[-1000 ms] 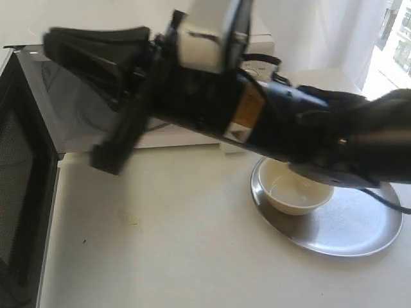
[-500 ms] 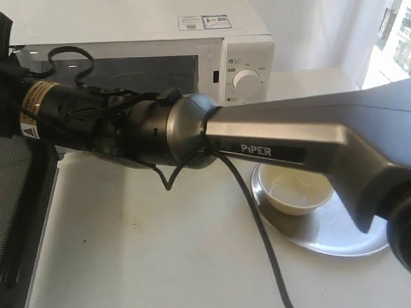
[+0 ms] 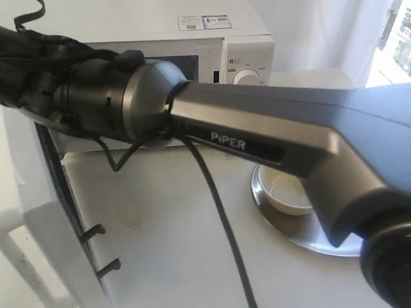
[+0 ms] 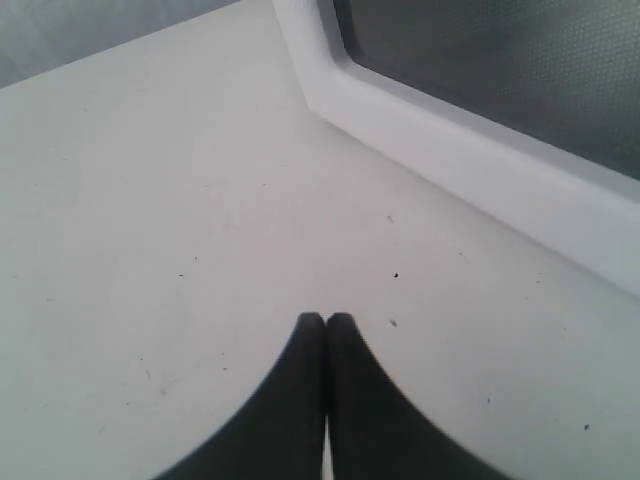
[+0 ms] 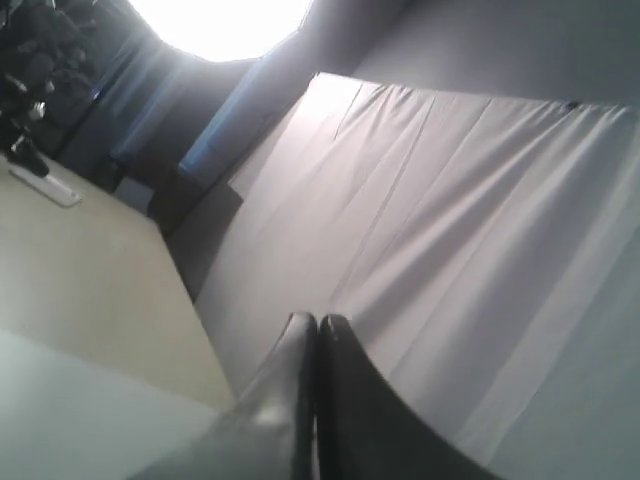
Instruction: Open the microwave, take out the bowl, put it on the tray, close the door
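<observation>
While both sets of tips press together on nothing, the left pincer (image 4: 325, 322) hangs well above the desk (image 4: 150, 200) near the door (image 4: 450, 145) and its window — the right pincer (image 5: 318, 322) faces a pale curtain (image 5: 450, 200). The bowl (image 3: 290, 194) sits on the tray (image 3: 321, 240), well apart from either pincer.

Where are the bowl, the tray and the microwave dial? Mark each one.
bowl (image 3: 287, 192), exterior view, on its pale inside.
tray (image 3: 290, 226), exterior view, on bare metal beside the bowl.
microwave dial (image 3: 247, 77), exterior view, on the round knob's face.
</observation>
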